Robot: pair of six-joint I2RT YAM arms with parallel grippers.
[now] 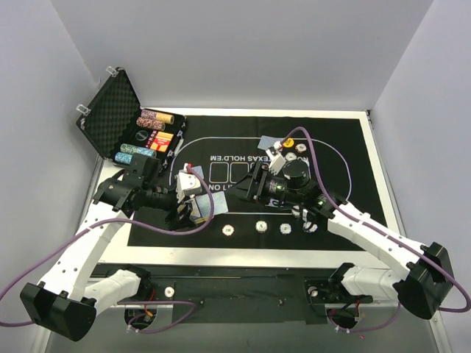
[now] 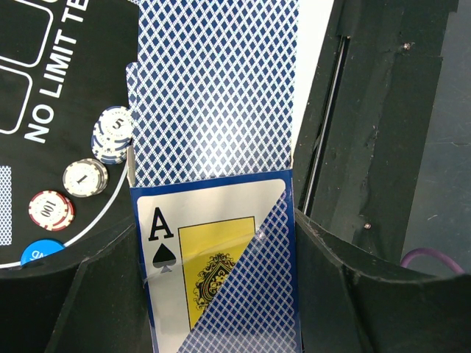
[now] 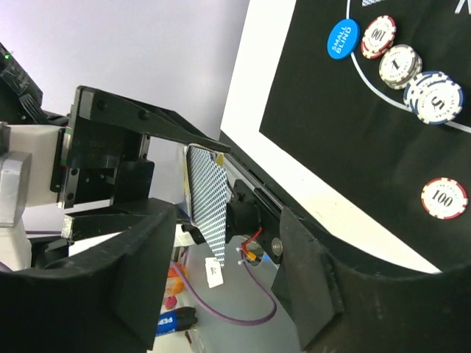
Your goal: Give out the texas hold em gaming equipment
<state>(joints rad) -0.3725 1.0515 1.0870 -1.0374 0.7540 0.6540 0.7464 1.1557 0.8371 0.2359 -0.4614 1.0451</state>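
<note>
Blue-backed playing cards (image 2: 213, 88), ace of spades showing beneath, pinched firmly in your left gripper (image 2: 221, 294) above the near-left edge of the felt mat (image 1: 353, 140), presumably offered as a deck to deal from; right gripper (image 3: 221, 250) facing them, jaws apart, holding nothing; poker chips (image 1: 260, 226) spaced along the near side; far left, open case (image 1: 110, 110) holding chip rolls (image 1: 147, 136) in rows.

The top external camera looked steeply down on the entire mat (image 1: 353, 140). Both wrist cameras sat close beside the mat's edge, viewing it obliquely and sharing its chip row (image 2: 85, 178).
</note>
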